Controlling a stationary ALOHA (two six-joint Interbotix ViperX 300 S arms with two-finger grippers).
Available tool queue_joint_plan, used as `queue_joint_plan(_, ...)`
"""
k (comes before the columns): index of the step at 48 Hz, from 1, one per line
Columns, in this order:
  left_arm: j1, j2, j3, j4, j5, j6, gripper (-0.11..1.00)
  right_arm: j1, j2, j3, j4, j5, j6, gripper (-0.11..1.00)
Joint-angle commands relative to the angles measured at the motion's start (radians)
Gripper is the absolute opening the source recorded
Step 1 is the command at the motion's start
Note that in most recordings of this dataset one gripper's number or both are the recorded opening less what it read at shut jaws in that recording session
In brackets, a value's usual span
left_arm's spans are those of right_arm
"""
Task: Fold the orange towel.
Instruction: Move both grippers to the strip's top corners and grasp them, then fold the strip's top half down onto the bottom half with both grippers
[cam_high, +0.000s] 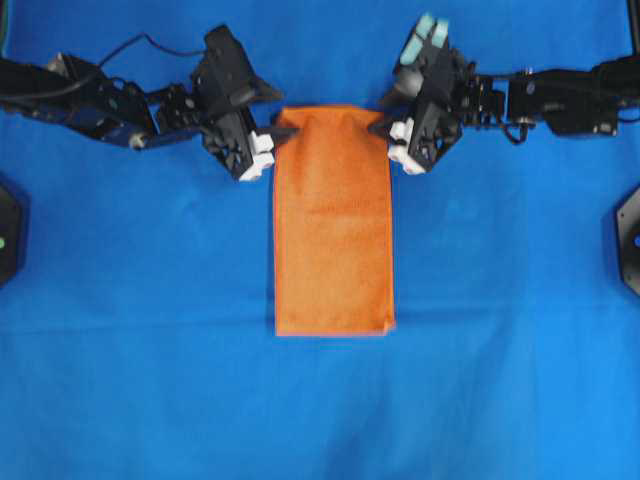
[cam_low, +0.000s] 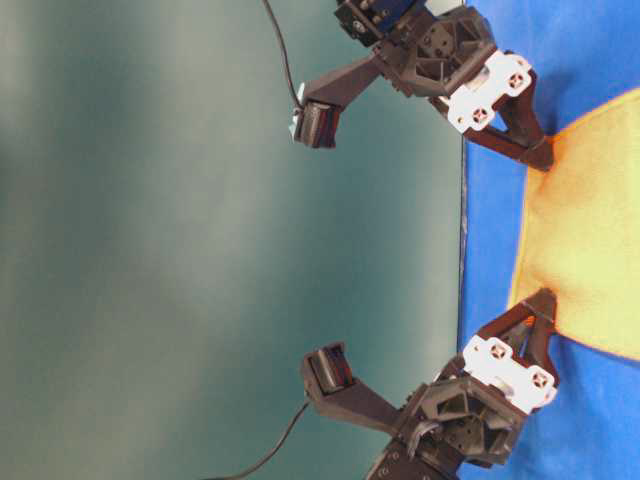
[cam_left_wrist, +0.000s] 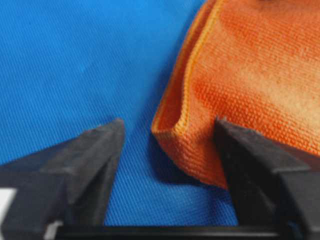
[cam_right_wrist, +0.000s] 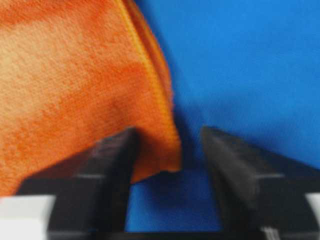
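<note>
The orange towel (cam_high: 333, 220) lies on the blue table cover as a long narrow rectangle running from far to near. My left gripper (cam_high: 283, 133) is at its far left corner and my right gripper (cam_high: 385, 127) at its far right corner. In the left wrist view the left gripper (cam_left_wrist: 169, 130) stands open around the raised, layered corner of the towel (cam_left_wrist: 240, 75), with blue cover showing beside one finger. In the right wrist view the right gripper (cam_right_wrist: 169, 132) is open too. The towel (cam_right_wrist: 75, 90) corner sits against one finger (cam_right_wrist: 112, 160), with a gap to the other.
The blue cover (cam_high: 150, 380) spreads flat all round the towel. Both black arms reach in from the far left and far right. Dark fixtures sit at the left edge (cam_high: 8, 230) and right edge (cam_high: 628, 235). In the table-level view the towel (cam_low: 590, 240) lies between the two grippers.
</note>
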Motion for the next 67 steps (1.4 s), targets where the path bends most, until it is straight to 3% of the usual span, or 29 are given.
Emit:
queue_joint_plan(1, 0.009, -0.006, -0.005, -0.002, 0.025, 0.002, 0.55, 0.009, -0.008, 0.002, 0.002, -0.021, 0.002, 0.41)
queue_joint_plan(7, 0.006, -0.006, -0.002, -0.002, 0.026, 0.005, 0.29, 0.028, -0.011, 0.014, 0.002, -0.029, 0.003, 0.06)
queue_joint_plan(10, 0.005, -0.008, -0.002, 0.000, 0.028, 0.006, 0.16, 0.031, -0.014, 0.020, 0.003, -0.029, 0.006, 0.05)
queue_joint_plan(15, 0.005, -0.009, -0.002, 0.000, 0.028, 0.009, 0.04, 0.031, -0.017, 0.026, 0.006, -0.026, 0.014, 0.05)
queue_joint_plan(38, 0.017, -0.091, -0.012, 0.000, 0.028, 0.017, 0.03, -0.025, -0.110, 0.011, -0.005, 0.044, -0.002, 0.05)
queue_joint_plan(46, 0.040, -0.097, -0.031, 0.000, 0.028, 0.069, 0.03, -0.044, -0.129, 0.008, -0.012, 0.048, -0.002, 0.05)
queue_joint_plan(56, 0.040, -0.098, -0.044, 0.000, 0.031, 0.078, 0.03, -0.048, -0.137, 0.008, -0.012, 0.049, -0.002, 0.05)
queue_joint_plan(67, -0.006, -0.143, -0.035, -0.002, 0.084, 0.075, 0.03, -0.038, -0.196, 0.020, -0.012, 0.052, -0.002, 0.05)
